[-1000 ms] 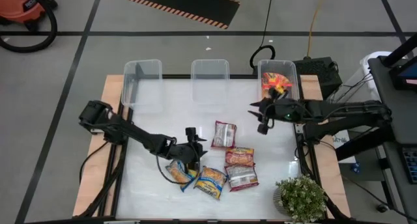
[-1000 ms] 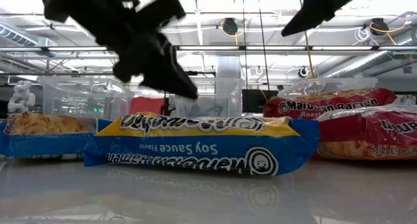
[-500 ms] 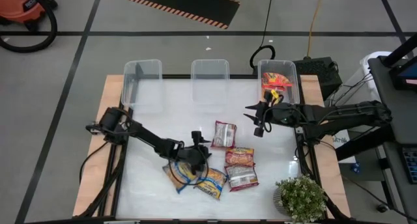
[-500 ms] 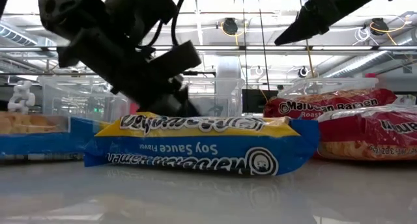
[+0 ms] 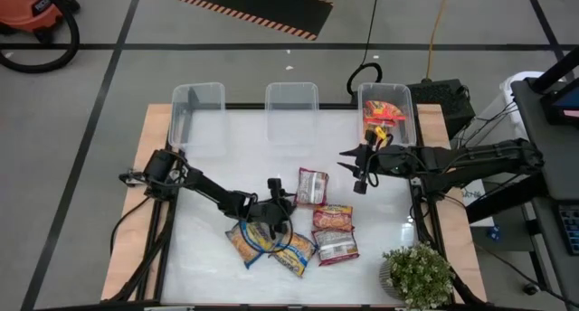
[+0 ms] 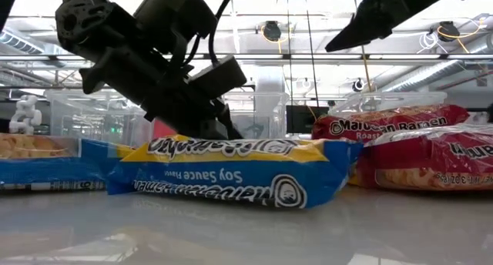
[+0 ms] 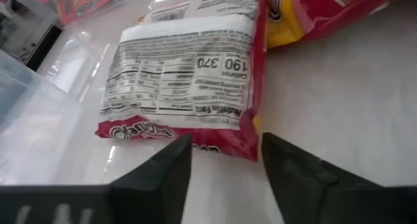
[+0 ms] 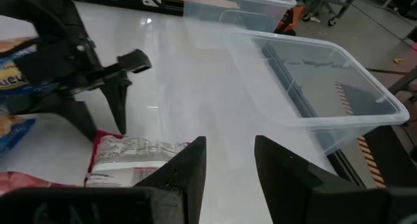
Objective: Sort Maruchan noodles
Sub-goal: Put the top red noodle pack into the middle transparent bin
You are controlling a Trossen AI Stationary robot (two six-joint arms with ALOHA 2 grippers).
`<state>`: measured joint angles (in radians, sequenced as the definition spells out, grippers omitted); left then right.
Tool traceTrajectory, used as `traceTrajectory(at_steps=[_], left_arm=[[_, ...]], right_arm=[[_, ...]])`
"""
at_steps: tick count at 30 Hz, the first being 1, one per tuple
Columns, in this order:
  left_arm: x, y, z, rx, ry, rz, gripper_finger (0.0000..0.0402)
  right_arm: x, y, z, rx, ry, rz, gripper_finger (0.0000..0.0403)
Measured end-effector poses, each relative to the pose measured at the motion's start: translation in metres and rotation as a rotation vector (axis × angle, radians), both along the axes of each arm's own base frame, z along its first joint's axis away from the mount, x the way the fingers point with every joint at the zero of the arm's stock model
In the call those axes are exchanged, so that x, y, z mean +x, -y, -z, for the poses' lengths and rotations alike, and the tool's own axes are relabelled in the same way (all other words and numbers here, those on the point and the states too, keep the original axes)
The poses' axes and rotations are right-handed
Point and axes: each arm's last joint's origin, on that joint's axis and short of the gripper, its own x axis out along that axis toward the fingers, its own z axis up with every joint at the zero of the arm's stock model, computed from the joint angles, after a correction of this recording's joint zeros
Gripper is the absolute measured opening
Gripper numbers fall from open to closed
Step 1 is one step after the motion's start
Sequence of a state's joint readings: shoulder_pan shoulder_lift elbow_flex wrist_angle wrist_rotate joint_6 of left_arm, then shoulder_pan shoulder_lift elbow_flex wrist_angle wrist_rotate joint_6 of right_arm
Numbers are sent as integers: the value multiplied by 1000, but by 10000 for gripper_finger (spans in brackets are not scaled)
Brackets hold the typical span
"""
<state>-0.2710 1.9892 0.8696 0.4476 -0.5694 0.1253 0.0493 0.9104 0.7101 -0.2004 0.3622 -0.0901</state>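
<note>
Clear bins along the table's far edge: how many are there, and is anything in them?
3. The left bin and the middle bin look empty. The right bin holds orange-red packets; how many is unclear, and some may be hidden.

This looks like a robot lab or big workshop. The table [image 5: 199, 257] stands on a gray floor [image 5: 90, 121] marked with dark lines, and a black and yellow striped mat [image 5: 253, 8] lies nearby. An orange shop vacuum [image 5: 32, 13] sits in a corner. Cables [image 5: 371, 31] run across the floor to the table. High up there are pipes [image 6: 431, 68] and bright lamps [image 6: 269, 30] under an open ceiling. A small potted plant [image 5: 416, 275] sits at the table's edge
</note>
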Motion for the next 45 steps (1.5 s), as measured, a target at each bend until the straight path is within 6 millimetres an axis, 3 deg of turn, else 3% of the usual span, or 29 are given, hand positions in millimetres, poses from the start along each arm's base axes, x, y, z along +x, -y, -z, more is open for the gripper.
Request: traceTrajectory(at_steps=[12,18,24,33,40,45], left_arm=[[4,-2,-3,54,14,58,18],[4,-2,-9,70,36,71,5],[2,-7,-55,56,167,24,4],[-19,-36,-134,-31,356,-81,4],[-36,-56,-172,-41,455,-136,3],[-44,-71,-185,-40,497,-179,3]], right_arm=[[0,-4,0,-1,5,-19,125],[0,-4,2,-3,4,-19,125],[0,-5,18,-61,8,-55,125],[11,-11,35,-80,35,-145,126],[35,-15,46,-74,84,-195,134],[53,-16,52,-113,168,-155,188]])
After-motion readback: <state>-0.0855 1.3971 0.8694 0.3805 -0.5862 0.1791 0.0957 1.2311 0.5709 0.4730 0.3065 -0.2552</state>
